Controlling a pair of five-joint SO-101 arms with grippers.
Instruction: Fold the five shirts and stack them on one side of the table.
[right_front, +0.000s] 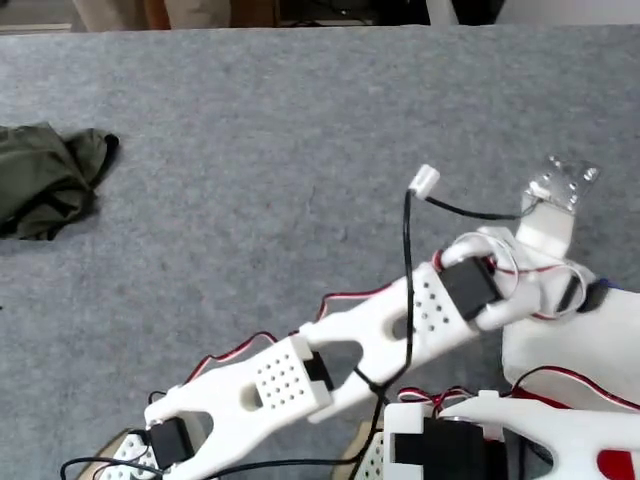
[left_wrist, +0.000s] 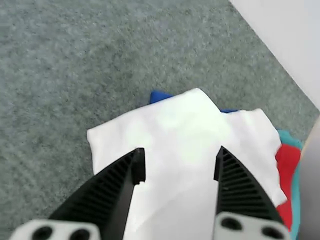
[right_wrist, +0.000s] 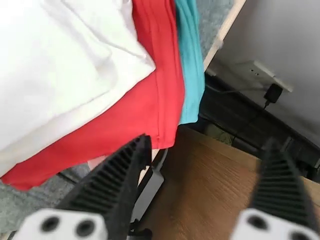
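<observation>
You had the left gripper (left_wrist: 180, 157) hanging with its black ribbed jaws spread, pinching nothing, above the folded white cotton shirt (left_wrist: 175, 120). That shirt topped a stack near one edge of the grey felt-covered table (right_front: 300, 120). Beneath it showed the edges of a blue shirt (left_wrist: 159, 95), a red shirt (right_wrist: 145, 105) and a teal shirt (right_wrist: 189, 60). Your right gripper (right_wrist: 207, 145) was also spread and empty, just past the stack's side. The crumpled olive-green shirt (right_front: 45, 178) lay unfolded, well apart at the table's opposite edge.
</observation>
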